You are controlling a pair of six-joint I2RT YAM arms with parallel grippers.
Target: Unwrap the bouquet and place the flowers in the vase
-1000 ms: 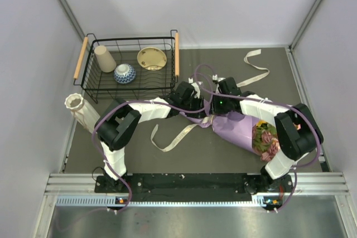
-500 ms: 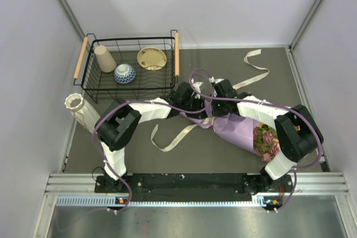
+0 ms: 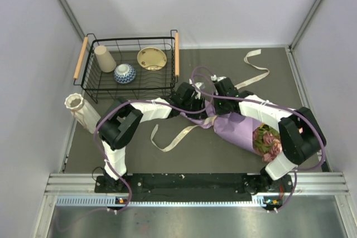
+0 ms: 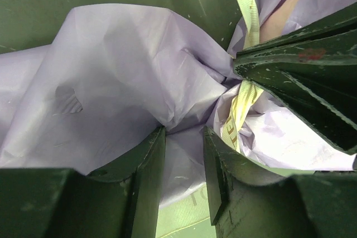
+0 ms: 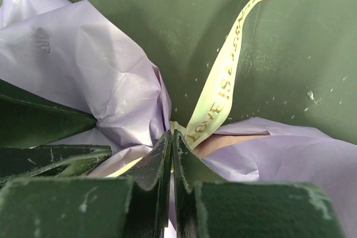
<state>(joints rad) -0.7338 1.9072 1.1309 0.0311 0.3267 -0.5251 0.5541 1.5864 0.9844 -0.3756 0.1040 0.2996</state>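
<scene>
Bouquet of roses in a lilac-purple paper cone lies wrapped on the right of the dark table. It is well apart from the tall cream ribbed vase at far left. Only the overhead view shows both.

In the left wrist view, the left gripper has its fingers apart, with a paper fold between them.

In the right wrist view, the right gripper is pressed closed beside the cream printed ribbon. It may be pinching paper, but the gap is too tight to tell.

Unwrapping looks barely begun; next the ribbon round the paper must be pulled loose.
</scene>
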